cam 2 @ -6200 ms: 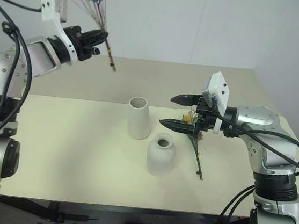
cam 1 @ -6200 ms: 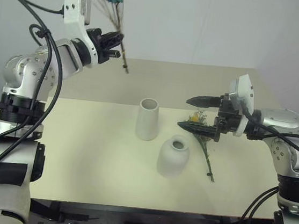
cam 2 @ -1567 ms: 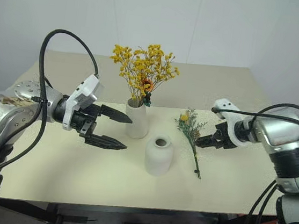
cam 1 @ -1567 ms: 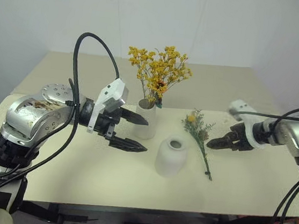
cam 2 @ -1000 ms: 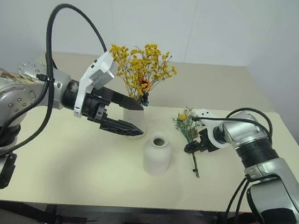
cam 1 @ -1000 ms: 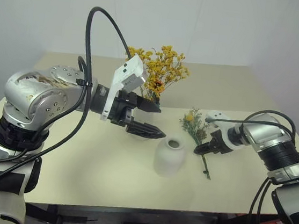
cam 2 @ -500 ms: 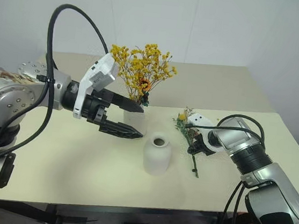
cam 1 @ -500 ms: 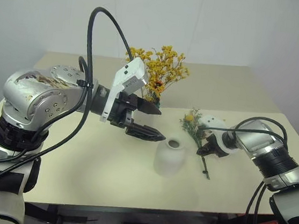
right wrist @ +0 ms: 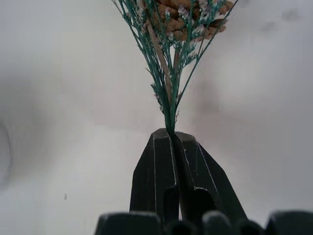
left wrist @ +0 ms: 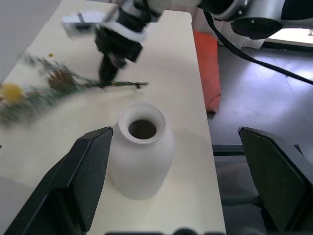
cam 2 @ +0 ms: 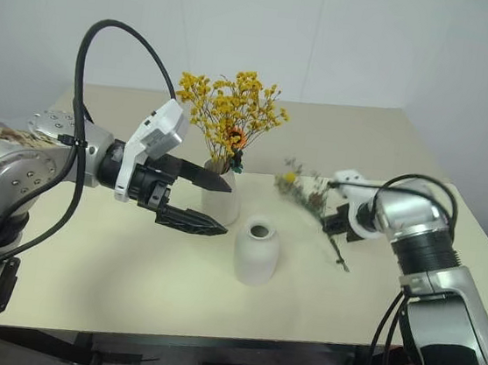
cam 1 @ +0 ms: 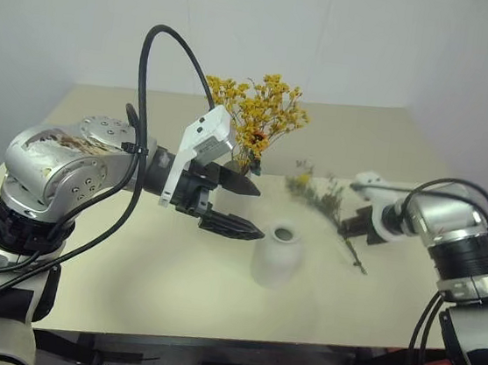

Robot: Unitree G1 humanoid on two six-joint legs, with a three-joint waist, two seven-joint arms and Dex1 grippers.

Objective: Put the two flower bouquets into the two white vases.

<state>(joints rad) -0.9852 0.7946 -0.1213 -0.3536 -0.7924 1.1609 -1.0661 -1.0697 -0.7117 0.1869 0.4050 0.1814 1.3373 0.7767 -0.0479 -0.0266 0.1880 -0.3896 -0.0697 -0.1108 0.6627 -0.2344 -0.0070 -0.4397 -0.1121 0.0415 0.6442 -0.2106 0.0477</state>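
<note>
Sprig (right wrist: pixel 168 73) clamped by its stem between the right gripper's (right wrist: pixel 172 134) pressed jaws, bloom end raised off the table (cam 1: pixel 423 159) right of its middle; left gripper (cam 1: pixel 250 208) spread wide beside the round vase (cam 1: pixel 276 255)

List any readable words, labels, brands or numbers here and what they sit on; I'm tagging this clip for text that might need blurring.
None: no readable text on anything here.
The two white vases, the short one and the tall one, are plain.
The table bears no markings.
The camera housings on the left gripper and right gripper show no legible lettering.
</note>
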